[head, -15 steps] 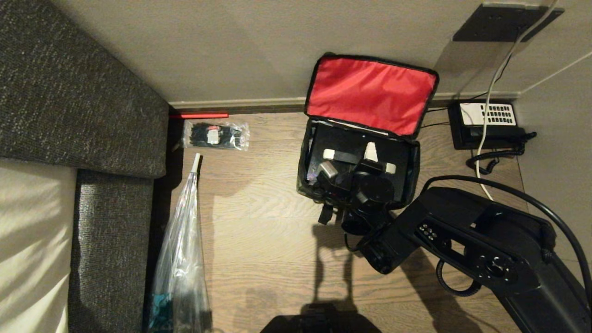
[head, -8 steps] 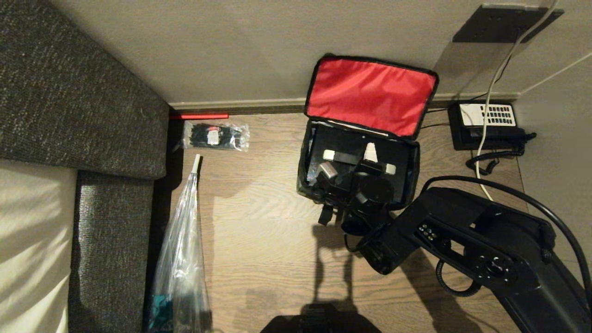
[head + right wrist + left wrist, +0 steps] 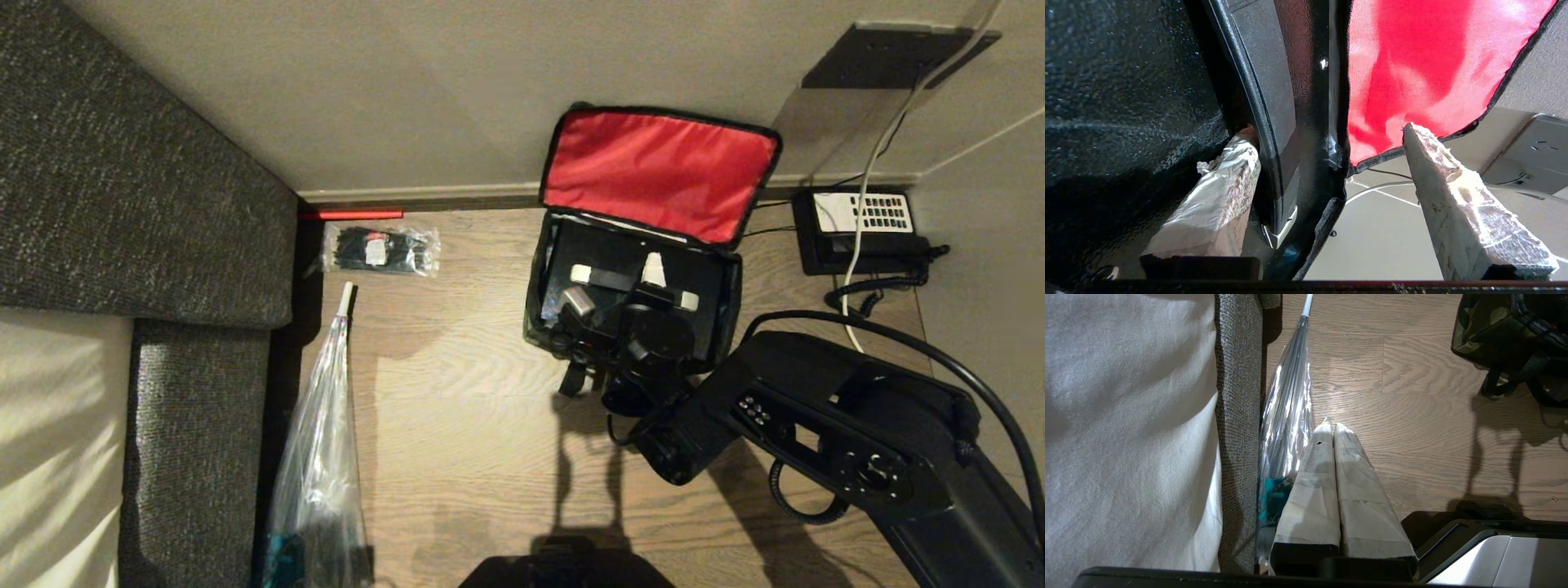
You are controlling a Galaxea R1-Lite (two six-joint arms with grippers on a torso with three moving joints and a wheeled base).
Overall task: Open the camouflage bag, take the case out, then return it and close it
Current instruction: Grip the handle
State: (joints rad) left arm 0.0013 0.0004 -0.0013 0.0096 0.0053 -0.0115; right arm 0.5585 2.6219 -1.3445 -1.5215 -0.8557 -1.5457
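The camouflage bag (image 3: 537, 318) stands open on the wooden floor by the wall, its red-lined lid (image 3: 661, 171) leaning back. The black case (image 3: 604, 249) sits inside it, its handle (image 3: 620, 282) with pale ends on top. My right gripper (image 3: 616, 283) reaches into the bag, open, with one finger on each side of the handle. In the right wrist view one finger (image 3: 1220, 192) lies against the case (image 3: 1126, 81) and the other (image 3: 1453, 196) hangs free before the lid (image 3: 1412, 61). My left gripper (image 3: 1329, 426) is parked high, shut and empty, with the bag (image 3: 1486, 330) farther off.
A black telephone (image 3: 857, 224) with a coiled cord sits right of the bag against the wall. A clear packet of black items (image 3: 380, 245) and a plastic-sleeved umbrella (image 3: 322, 441) lie to the left, beside grey upholstery (image 3: 147, 163). Bare wooden floor (image 3: 457, 408) lies between them.
The whole head picture has slid down a little, so the camera has moved. The right gripper stays open at the same spot over the case.
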